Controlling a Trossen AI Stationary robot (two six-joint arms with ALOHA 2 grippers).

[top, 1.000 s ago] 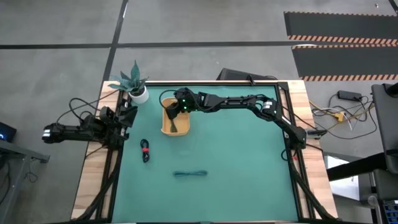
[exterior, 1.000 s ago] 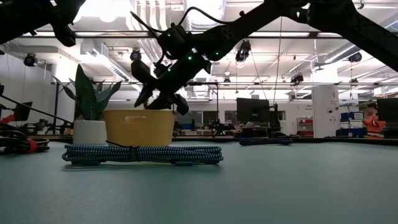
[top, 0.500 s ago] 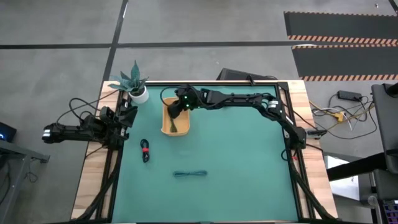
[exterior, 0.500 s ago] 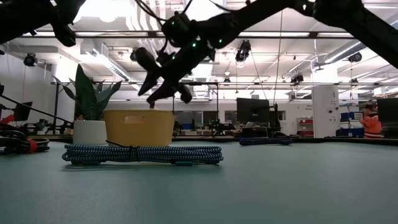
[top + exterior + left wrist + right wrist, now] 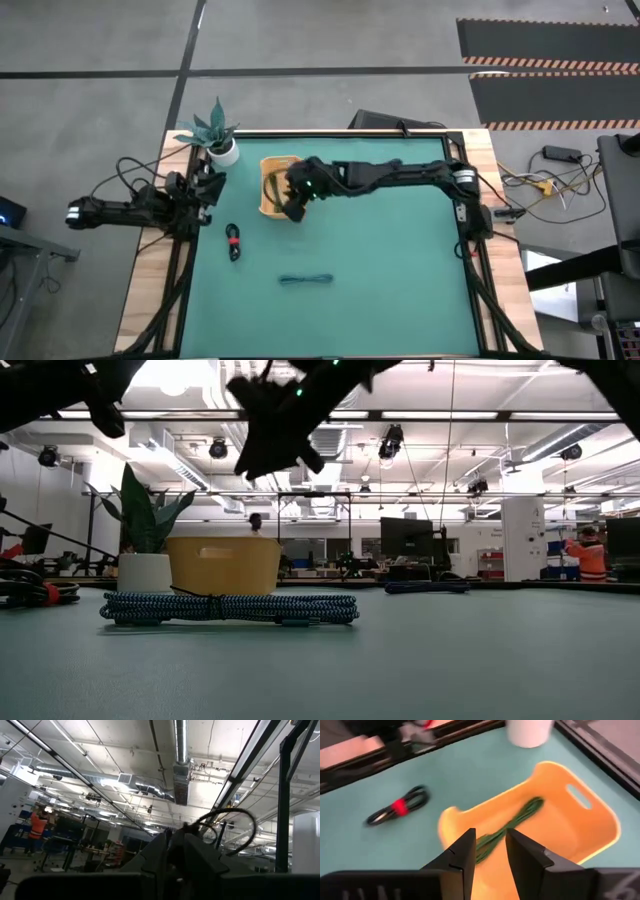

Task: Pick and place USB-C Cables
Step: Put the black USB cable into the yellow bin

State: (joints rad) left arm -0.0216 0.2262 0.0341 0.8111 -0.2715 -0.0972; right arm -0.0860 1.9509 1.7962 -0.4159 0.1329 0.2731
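The yellow tray (image 5: 270, 186) stands near the table's far left. The dark green cable (image 5: 510, 826) lies lengthwise on its floor. My right gripper (image 5: 293, 209) hangs nearly shut and empty in the air above the tray's near end (image 5: 489, 851); in the low view it is high up (image 5: 275, 420). The black cable with a red band (image 5: 233, 242) lies on the mat left of the tray. The teal-blue cable (image 5: 306, 279) lies nearer the near edge (image 5: 228, 607). The blue-purple cable I cannot place with certainty. My left gripper (image 5: 207, 184) waits, slightly open, at the table's left edge.
A potted plant (image 5: 217, 137) in a white pot (image 5: 145, 572) stands at the far left corner beside the tray. A low dark-blue bundle (image 5: 425, 587) shows far off to the right in the low view. The green mat (image 5: 390, 270) spreads right of the cables.
My right gripper has risen from just above the tray's inside and drawn back toward the table's near edge, ending over the tray's near end. The green cable has stayed lying in the tray.
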